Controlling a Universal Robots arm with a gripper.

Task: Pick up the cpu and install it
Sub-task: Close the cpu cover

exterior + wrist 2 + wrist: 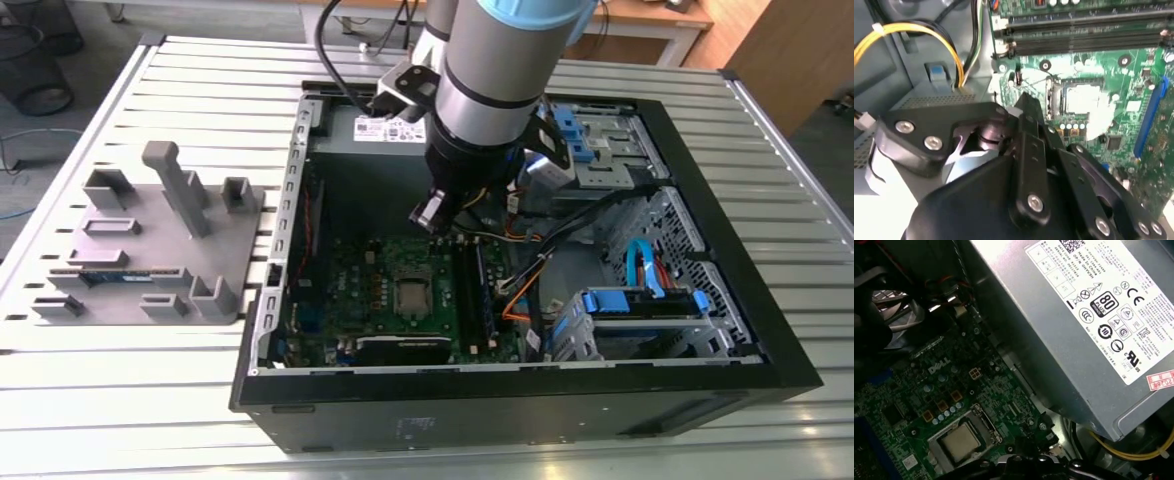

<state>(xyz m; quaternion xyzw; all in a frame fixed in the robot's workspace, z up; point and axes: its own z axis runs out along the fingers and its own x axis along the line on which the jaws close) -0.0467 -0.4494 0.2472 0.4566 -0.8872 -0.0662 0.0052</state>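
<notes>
Open computer case [781, 345] lies on its side on the slatted tabletop [160, 400]. The cpu [414, 291] sits flat in its socket [1051, 97] on the green motherboard [350, 290], silver top up, just beside the memory slots [1079, 42]. The gripper [435, 217] hangs inside the case above the board, between the grey power supply [1079, 330] and the socket. It is near the cpu but apart from it. The jaws are clenched, and nothing is seen held in them. Whether the socket's metal frame is latched over the chip is unclear.

Handling judgement: the cpu is likely light and rigid, a thin plate that will not flex. Its smooth metal top would be slippery and offers nothing to pinch. The underside and the socket contacts are probably the fragile parts, easily hurt by tilt or sideways scrape. The best hold looks to be on two opposite edges at the thin dark rim, kept level. The rim is low and sits close inside the frame, so purchase would be slight.
</notes>
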